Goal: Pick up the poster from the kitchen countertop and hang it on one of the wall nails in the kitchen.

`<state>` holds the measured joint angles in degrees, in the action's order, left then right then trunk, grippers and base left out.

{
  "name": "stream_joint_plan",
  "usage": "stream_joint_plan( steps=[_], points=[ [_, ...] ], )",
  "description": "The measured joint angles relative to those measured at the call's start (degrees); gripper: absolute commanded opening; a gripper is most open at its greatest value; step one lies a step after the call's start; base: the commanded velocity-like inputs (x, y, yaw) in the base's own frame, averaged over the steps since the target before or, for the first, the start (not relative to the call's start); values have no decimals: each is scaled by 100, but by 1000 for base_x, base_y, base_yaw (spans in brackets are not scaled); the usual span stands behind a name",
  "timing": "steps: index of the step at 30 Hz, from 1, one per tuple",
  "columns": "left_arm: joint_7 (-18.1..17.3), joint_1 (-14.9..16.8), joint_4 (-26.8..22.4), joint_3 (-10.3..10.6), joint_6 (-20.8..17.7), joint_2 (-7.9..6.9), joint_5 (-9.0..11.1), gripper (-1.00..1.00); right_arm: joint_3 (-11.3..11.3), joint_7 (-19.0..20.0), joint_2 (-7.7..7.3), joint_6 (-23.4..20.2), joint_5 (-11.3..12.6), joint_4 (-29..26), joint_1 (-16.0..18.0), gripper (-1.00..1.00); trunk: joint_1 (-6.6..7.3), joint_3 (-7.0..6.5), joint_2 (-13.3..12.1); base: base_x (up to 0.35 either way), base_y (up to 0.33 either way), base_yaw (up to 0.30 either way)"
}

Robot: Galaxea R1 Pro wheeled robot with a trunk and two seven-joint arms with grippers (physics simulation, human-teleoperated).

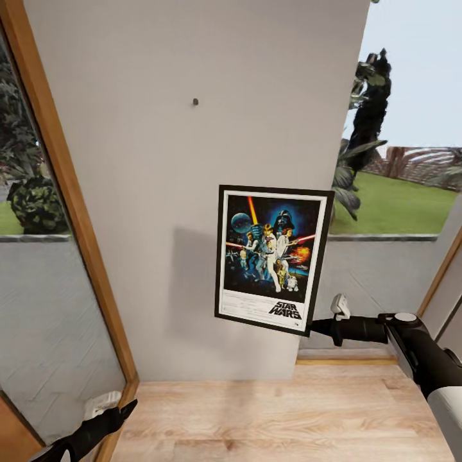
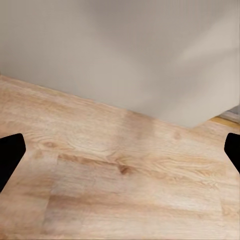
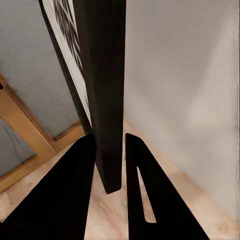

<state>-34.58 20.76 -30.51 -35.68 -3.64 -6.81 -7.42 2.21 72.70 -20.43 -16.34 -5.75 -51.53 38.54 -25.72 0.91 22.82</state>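
Overhead first: my right gripper clamps the lower right corner of the black-framed, white-bordered portrait Star Wars poster, held upright before the matte light grey wall, below and right of a tiny dark nail head. Left wrist: my left gripper fingers spread wide over grained pale wood plank floor. Right wrist: both black fingers pinch the frame's thin edge.

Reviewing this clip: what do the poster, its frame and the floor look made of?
Poster: seemingly printed paper with a white border, matte. Its frame: thin, plain black, material unclear, pinched in the right claw. Floor: light wood planks, grain and knots visible.
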Motion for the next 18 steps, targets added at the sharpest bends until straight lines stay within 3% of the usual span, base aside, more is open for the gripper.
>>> stream_joint_plan(
  steps=[7,16,18],
  points=[
    [0,0,-5,-3,0,0,0,100,0,-1,-1,0,0,0,0,-100,-1,0,0,225,-144,0],
    [-3,0,7,-38,6,-2,0,100,0,-3,-1,0,7,1,0,-100,-3,0,0,22,-15,0],
    [-12,0,424,-56,51,-9,-12,100,-1,-4,0,-1,21,1,0,-100,-3,0,-1,0,0,0]
  ],
)
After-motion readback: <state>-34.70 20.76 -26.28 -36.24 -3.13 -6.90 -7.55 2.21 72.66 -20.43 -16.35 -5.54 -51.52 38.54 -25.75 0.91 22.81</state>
